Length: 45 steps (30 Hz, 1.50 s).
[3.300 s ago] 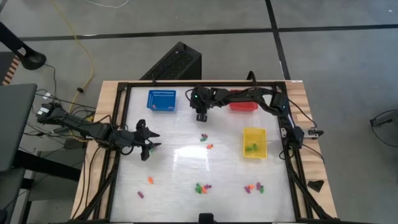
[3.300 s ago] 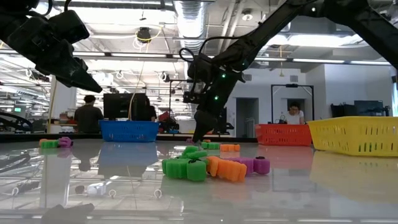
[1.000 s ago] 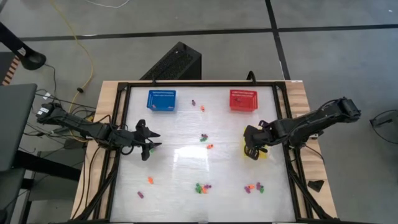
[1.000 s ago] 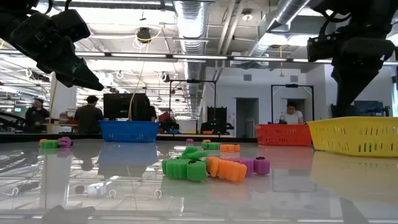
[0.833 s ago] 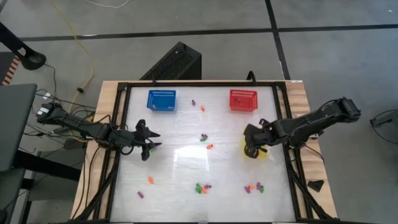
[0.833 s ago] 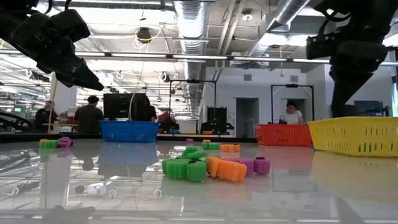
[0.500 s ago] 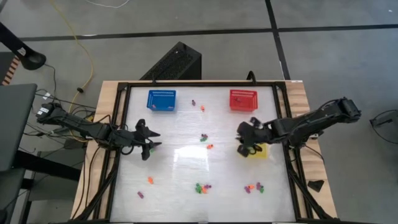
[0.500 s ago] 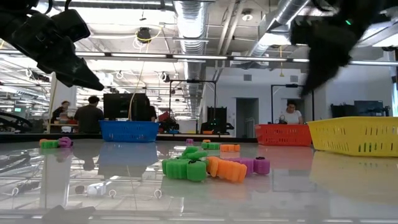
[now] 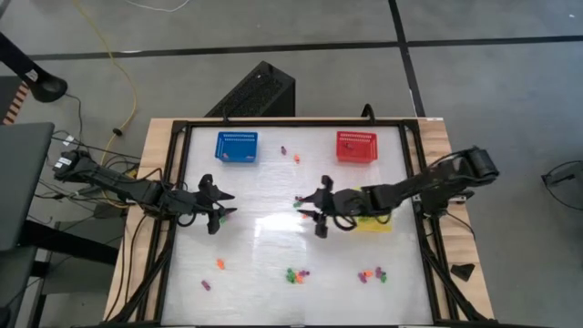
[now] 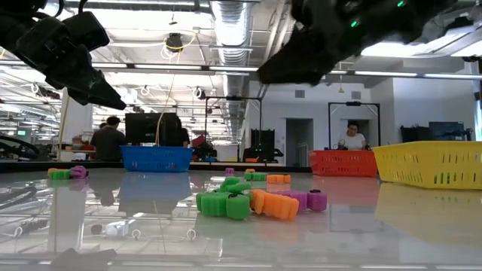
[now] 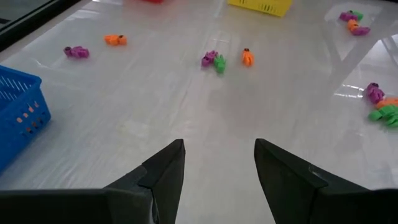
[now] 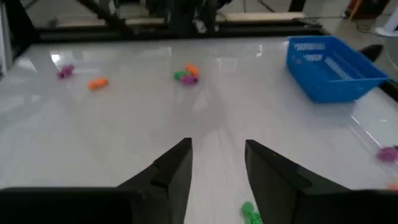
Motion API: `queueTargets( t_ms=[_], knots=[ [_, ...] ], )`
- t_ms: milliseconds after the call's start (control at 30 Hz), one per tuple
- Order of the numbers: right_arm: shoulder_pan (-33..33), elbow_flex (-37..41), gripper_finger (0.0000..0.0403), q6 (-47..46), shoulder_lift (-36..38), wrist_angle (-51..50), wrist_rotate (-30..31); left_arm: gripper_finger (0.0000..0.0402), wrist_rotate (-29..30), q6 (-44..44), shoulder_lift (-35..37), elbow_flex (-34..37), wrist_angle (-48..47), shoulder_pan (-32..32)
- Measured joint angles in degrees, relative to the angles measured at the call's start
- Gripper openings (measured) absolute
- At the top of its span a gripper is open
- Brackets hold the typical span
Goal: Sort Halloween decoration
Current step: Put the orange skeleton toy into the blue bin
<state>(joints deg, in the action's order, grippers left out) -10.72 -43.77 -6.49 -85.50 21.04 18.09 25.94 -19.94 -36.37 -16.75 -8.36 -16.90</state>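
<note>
— Two hands up over the table. How does each one stand?

— My right gripper (image 9: 317,208) is out over the middle of the table, fingers spread with a clear gap and nothing between them. My left gripper (image 9: 219,211) hangs well off to its far side, also spread and holding nothing.

— Where is the Halloween decoration from your right hand?

— A green-and-purple pair (image 9: 298,202) and an orange trinket (image 9: 307,215) sit just past my right fingertips, apart from them. In my right wrist view a green trinket (image 12: 250,213) lies right beside one finger (image 12: 273,174). Farther ahead is a small cluster (image 12: 185,76), then a lone orange piece (image 12: 97,83) and a purple piece (image 12: 64,72). The blue basket (image 12: 336,74) stands ahead and off to one side. The yellow basket (image 9: 375,224) is behind my wrist, partly under my arm.

— Which way do they point?

— The green trinket is longer than it is wide and lies slanted to the line of my fingers. The lone orange piece lies across that line. From my left hand, one orange figure (image 11: 247,57) runs lengthwise away from me. I cannot tell which end is the head on any of them.
</note>
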Motion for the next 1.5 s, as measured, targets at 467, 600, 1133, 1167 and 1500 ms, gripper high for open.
queueTargets(
  t_ms=[467, 600, 1133, 1167, 1500],
  knots=[
    [-1.4, -7.8, 0.0207, 1.0, -13.4, 0.4, -0.8, 0.0183, -12.4, -12.8, 0.0, -1.7, -14.2, 0.0],
    [-2.1, -7.8, 0.0206, 1.7, -14.0, 0.4, -0.7, 0.0183, -11.5, -15.3, -0.7, -5.1, -29.0, 0.3],
    [-2.4, -7.8, 0.0205, -3.4, -3.1, -23.6, -1.5, 0.0183, -10.8, -12.0, -17.1, -6.0, -31.5, 4.8],
    [-2.6, -7.8, 0.0205, -3.6, -2.5, -23.9, -1.5, 0.0183, -10.9, -12.0, -18.0, -6.1, -31.1, 4.9],
    [-4.7, -7.8, 0.0205, -2.2, -1.5, -24.2, -1.5, 0.0183, -10.7, -7.1, -22.9, -6.0, -25.5, 5.1]
  ],
)
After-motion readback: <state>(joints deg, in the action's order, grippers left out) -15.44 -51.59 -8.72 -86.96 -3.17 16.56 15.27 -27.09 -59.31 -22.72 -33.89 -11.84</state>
